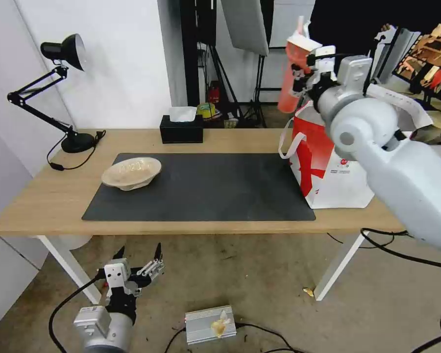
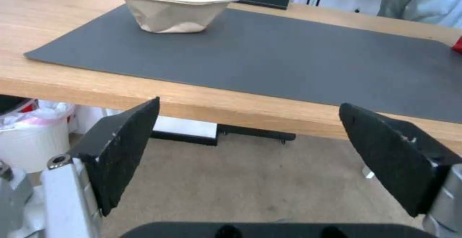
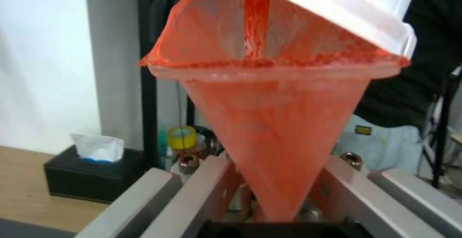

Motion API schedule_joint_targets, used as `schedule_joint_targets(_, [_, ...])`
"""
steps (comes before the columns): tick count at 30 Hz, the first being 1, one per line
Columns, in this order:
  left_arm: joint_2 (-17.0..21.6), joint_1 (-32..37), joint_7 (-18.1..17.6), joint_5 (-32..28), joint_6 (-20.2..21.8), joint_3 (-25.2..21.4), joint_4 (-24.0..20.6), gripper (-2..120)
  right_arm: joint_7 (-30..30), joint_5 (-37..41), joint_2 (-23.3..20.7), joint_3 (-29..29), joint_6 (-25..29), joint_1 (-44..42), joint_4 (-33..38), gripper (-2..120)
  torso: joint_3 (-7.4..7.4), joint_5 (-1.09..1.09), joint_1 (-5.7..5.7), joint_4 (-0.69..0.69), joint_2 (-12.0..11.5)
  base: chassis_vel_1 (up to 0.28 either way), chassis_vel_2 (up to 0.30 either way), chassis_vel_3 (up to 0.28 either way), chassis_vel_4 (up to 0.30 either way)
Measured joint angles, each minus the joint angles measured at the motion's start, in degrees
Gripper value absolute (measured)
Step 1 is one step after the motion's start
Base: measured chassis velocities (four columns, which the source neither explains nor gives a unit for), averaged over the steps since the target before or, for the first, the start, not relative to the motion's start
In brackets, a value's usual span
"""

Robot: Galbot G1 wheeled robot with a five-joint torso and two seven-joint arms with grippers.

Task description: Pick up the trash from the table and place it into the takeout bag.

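Right gripper (image 1: 299,73): upper right of frame, jaws clenched on the cup (image 1: 293,73) above the bag (image 1: 328,171).
Advice: lower it upright inside before releasing.
Left gripper (image 1: 138,257): lower left, jaws released.

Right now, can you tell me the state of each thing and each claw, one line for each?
Cup: held in the air above the bag, lid on, tilted.
Pulp bowl: upright on the mat, untouched.
Bag: standing on the table's right end, open at the top.
Right claw: shut on the cup, raised over the bag.
Left claw: open, empty, low in front of the table edge.
Lamp: off.
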Motion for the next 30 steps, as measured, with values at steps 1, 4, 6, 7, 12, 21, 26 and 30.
schedule_joint_targets(1, [0.0,0.0,0.0,0.02,0.01,0.0,0.01,100,-0.04,0.16,-0.48,0.21,-0.24,0.18,-0.1,1,0.0,0.0,0.0,0.0,0.0,0.0,0.0,0.0,0.0])
schedule_joint_targets(4, [-0.02,-0.02,-0.01,0.06,0.01,0.0,0.07,100,-0.1,0.56,-1.76,0.81,-1.04,0.84,-0.59,1,0.0,-0.02,0.0,-0.01,0.0,0.0,0.0,0.0,0.0])
schedule_joint_targets(6, [-0.02,-0.02,-0.01,0.07,0.02,0.0,0.08,100,-0.13,0.62,-2.08,0.91,-1.24,0.98,-0.75,1,0.0,-0.01,0.0,-0.01,0.0,0.0,0.0,0.0,0.0])
schedule_joint_targets(7, [-0.05,-0.02,-0.01,0.1,0.02,0.01,0.08,100,-0.27,0.7,-2.88,1.15,-1.57,1.22,-1.17,1,0.0,-0.01,0.0,0.0,0.0,0.0,0.0,0.0,0.0])
schedule_joint_targets(12, [-0.12,-0.02,-0.01,0.18,0.03,0.09,0.05,100,-1.04,0.77,-4.82,2.17,-1.46,0.98,-2.29,1,0.0,-0.01,0.0,-0.01,0.0,0.0,0.0,0.0,0.0])
schedule_joint_targets(21, [-0.16,0.34,-0.01,0.27,0.03,0.09,-0.3,100,-2.62,0.49,-8.77,3.66,-2.21,-0.55,-4.03,1,0.0,-0.01,0.0,0.0,0.0,0.0,0.0,0.0,0.0])
schedule_joint_targets(26, [-0.1,0.66,-0.01,0.33,0.03,0.05,-0.49,100,-6.9,-0.56,-12.53,4.33,-5.94,-2.73,-4.34,1,0.0,0.0,0.0,0.0,0.0,0.0,0.0,0.0,0.0])
schedule_joint_targets(30, [0.06,0.73,-0.01,0.33,0.03,-0.05,-0.53,100,-12.5,-3.17,-15.21,4.63,-8.24,-3.94,-4.77,1,0.0,0.0,0.0,-0.02,0.0,0.0,0.0,0.0,0.0])
